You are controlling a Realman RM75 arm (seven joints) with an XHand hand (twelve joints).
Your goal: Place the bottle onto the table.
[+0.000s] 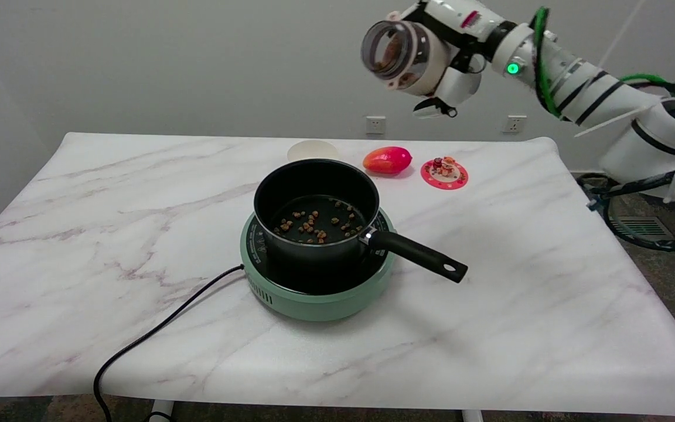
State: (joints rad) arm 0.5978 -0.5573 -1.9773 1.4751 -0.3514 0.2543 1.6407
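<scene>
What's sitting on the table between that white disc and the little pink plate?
A red-orange fruit lies between the white disc and the pink plate, seen in the head view.

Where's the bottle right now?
In the head view the bottle is up in the air at upper right, held by the right hand, above the table's far edge.

The right arm (595,97) was extended from the right edge of the view, raised high above the far right part of the tabletop (548,305). The right hand (446,55) was held up near the top of the view, its fingers wrapped around the bottle (399,53), which was tilted with its mouth turned leftward.
</scene>
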